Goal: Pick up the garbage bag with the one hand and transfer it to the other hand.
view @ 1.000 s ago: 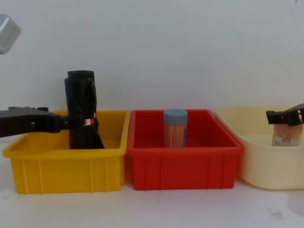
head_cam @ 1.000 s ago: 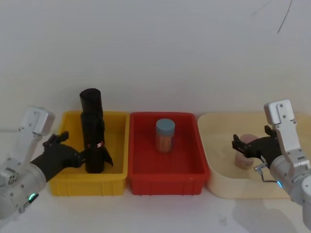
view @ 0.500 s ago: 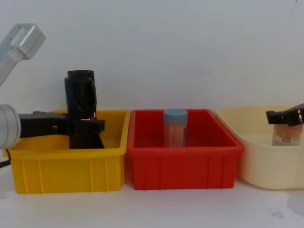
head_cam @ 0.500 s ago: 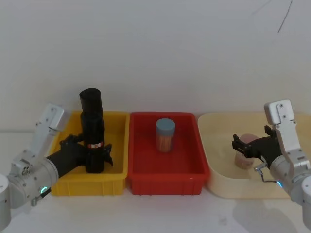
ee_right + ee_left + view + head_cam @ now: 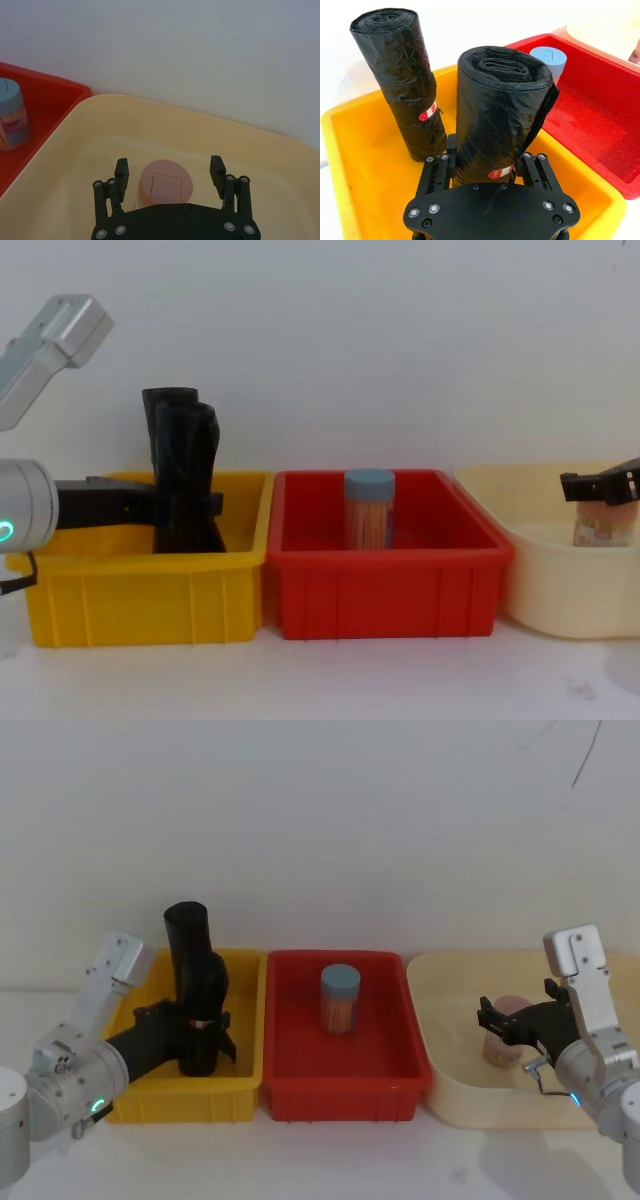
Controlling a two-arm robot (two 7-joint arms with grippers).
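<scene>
The garbage bag (image 5: 203, 985) (image 5: 500, 110) (image 5: 190, 460) is the nearer of two tall black glossy rolls standing in the yellow bin (image 5: 180, 1105). It carries a small red-and-white label low down. My left gripper (image 5: 200, 1025) (image 5: 487, 160) (image 5: 190, 505), on the arm with the green ring light, is closing on its lower part, one finger on each side. My right gripper (image 5: 487, 1017) (image 5: 169, 167) (image 5: 570, 485), on the arm with the blue light, hangs open over the cream tub (image 5: 445, 1080), straddling a pink-lidded jar (image 5: 165, 185).
A second black roll (image 5: 186, 925) (image 5: 400, 70) stands right behind the nearer one, against the bin's back. The red bin (image 5: 345, 1102) in the middle holds a blue-lidded jar (image 5: 339, 998). A white wall rises close behind all three containers.
My left gripper reached into the yellow bin and is closing on the nearer roll, which has shifted a little to the right of the rear roll. The right arm has not moved.
</scene>
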